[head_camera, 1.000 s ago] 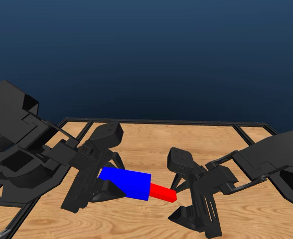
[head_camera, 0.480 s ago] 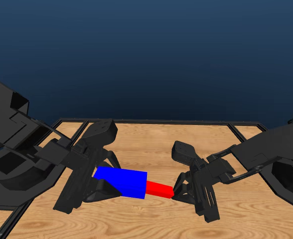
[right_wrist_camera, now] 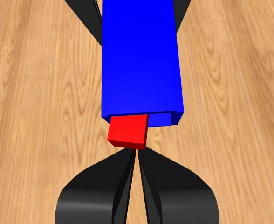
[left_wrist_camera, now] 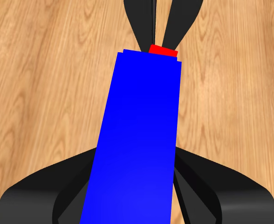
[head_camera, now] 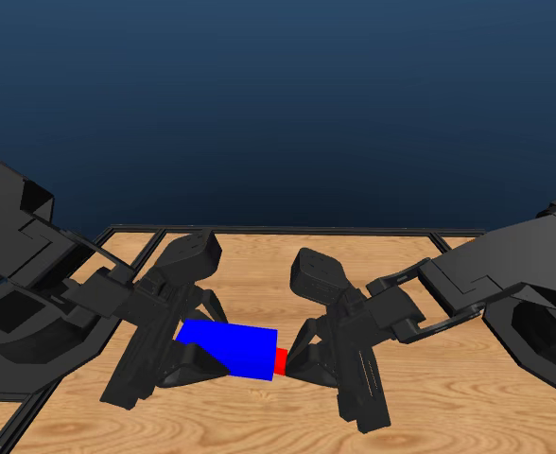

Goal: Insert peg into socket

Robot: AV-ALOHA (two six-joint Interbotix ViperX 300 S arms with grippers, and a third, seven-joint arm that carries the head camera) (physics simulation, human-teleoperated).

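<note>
Peg (head_camera: 281, 360) almost fully inside socket (head_camera: 229, 348); only short red stub shows at socket's open end. Socket held off tabletop (head_camera: 259, 274), above its middle, well clear of all edges. Left hand (head_camera: 185, 359) clamped on socket's far end, jaws on both long sides. Right hand (head_camera: 302, 357) pushing on end of peg stub, jaws nearly together, tips just beside socket mouth. In right wrist view peg (right_wrist_camera: 128, 130) sits toward one side of opening in socket (right_wrist_camera: 141, 56).

Wooden table (head_camera: 259, 265) with pale grain, edged by a dark frame (head_camera: 297, 230), filling the lower half of the head view. Nothing visibly resting flat on its surface.
</note>
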